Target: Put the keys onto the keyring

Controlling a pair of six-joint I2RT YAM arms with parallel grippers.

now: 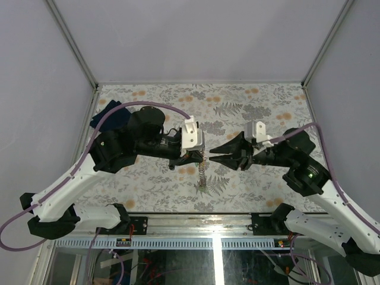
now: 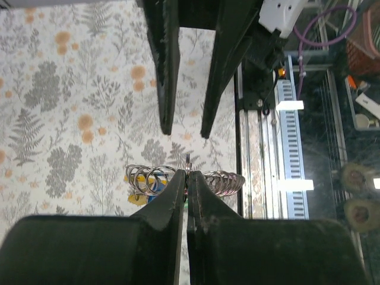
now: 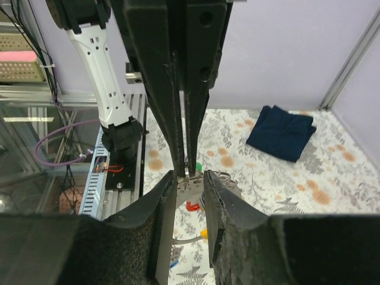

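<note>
- The keyring (image 2: 219, 181) hangs clear of the tabletop (image 2: 59, 89), caught at the very tip of the left end effector (image 2: 186, 178) and directly in front of the right one. Held up like this, I judge, its wire can be reached from both sides.
- The dark blue cloth (image 3: 282, 132) lies folded well away from both end effectors, out past the left arm, and seems to play no part here.
- The left end effector is clamped tight on the keyring's wire, with no gap between its fingers. It acts as the steady holder, so the ring cannot swing.
- The ring's coiled wire stretches out to both sides of the left tips.
- The keys (image 3: 191, 206) show as small red, yellow, green and blue tags just beneath the pinch point. I cannot tell whether they already hang from the ring or lie under it.
- The right end effector (image 3: 189, 177) faces the left one tip to tip, its fingers narrowly apart and holding nothing. The ring sits just off its tips, probably so it can take a fresh hold.
- No brand, label or writing can be read on the keys, the ring, the cloth or the arms.
</note>
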